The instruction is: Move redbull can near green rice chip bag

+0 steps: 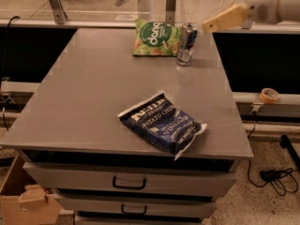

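The redbull can (186,44) stands upright on the grey table (93,88) near its far edge. It is right beside the right edge of the green rice chip bag (156,37), which lies flat. My gripper (224,18) is up and to the right of the can, raised above the table's far right corner. It is clear of the can and holds nothing.
A dark blue potato chip bag (164,123) lies near the table's front right. A roll of tape (269,95) sits on a rail to the right. Drawers (129,183) are below the tabletop, with a cardboard box (18,200) and cables (276,177) on the floor.
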Action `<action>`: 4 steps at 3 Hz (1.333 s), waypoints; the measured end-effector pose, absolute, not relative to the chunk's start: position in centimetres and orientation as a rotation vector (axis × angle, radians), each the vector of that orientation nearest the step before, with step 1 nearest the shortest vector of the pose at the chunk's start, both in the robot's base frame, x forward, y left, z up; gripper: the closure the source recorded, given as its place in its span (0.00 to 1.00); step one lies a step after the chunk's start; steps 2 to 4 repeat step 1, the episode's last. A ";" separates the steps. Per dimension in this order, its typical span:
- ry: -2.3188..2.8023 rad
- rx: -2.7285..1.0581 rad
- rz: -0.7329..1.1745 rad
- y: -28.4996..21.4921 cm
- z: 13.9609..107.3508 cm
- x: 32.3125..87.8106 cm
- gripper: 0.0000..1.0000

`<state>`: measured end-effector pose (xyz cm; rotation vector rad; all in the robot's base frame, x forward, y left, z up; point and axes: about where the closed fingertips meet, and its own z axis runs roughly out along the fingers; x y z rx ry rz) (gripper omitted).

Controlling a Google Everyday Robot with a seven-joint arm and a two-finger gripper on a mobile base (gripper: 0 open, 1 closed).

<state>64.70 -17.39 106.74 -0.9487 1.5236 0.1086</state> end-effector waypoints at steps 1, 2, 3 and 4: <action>1.463 -0.969 0.032 -16.1 111.8 61.9 0.00; 1.463 -0.969 0.032 -16.1 111.8 61.9 0.00; 1.463 -0.969 0.032 -16.1 111.8 61.9 0.00; 1.463 -0.969 0.032 -16.1 111.8 61.9 0.00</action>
